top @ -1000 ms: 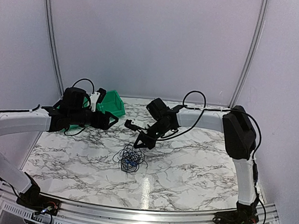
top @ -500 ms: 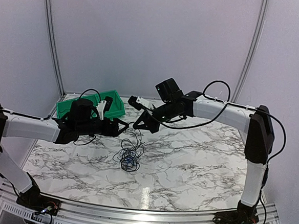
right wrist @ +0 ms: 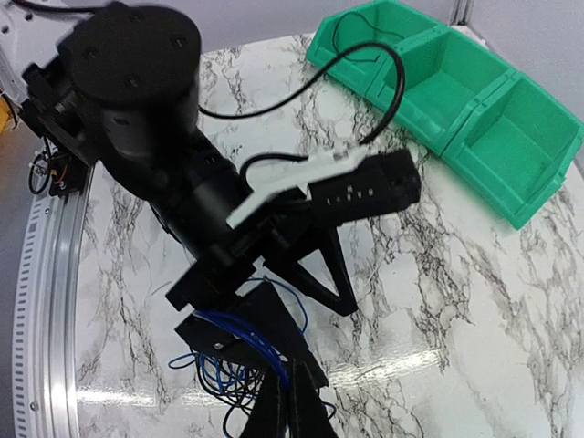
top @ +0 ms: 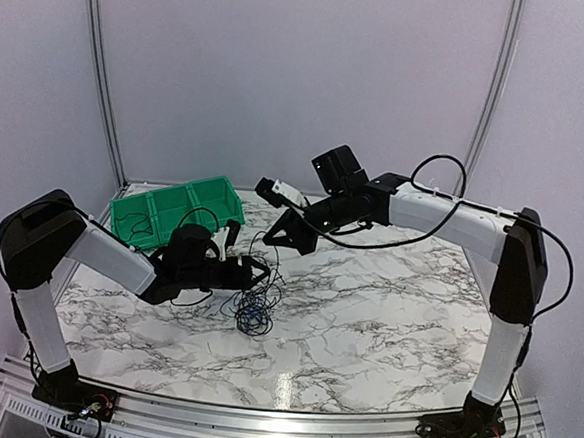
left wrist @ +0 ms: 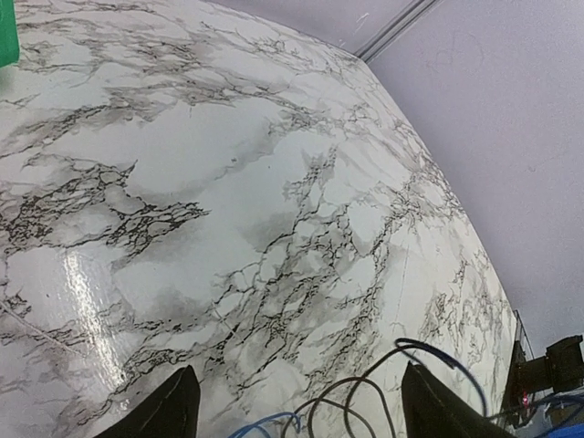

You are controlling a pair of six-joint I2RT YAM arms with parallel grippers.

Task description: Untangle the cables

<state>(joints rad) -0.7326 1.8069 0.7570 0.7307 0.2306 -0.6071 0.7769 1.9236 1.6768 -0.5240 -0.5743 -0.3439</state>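
Note:
The cables [top: 255, 312] are a loose tangle of thin black and blue wires on the marble table, left of centre. My right gripper [top: 275, 240] is raised above the tangle. In the right wrist view its fingers [right wrist: 292, 406] are pressed together on a blue cable [right wrist: 252, 338] that runs down to the heap. My left gripper [top: 258, 269] is low at the tangle's upper edge. In the left wrist view it [left wrist: 301, 411] is open, with black and blue loops [left wrist: 359, 380] lying between its fingers. It also shows in the right wrist view [right wrist: 334, 344].
A green bin [top: 177, 211] with three compartments stands at the back left and also shows in the right wrist view [right wrist: 456, 100]. A thin dark wire seems to lie in its left compartment. The left arm's own thicker cable arches near the bin.
My left gripper has come down and right, from beside the bin to the tangle. My right gripper has risen off the tangle with a strand, and the tangle is pulled taller.

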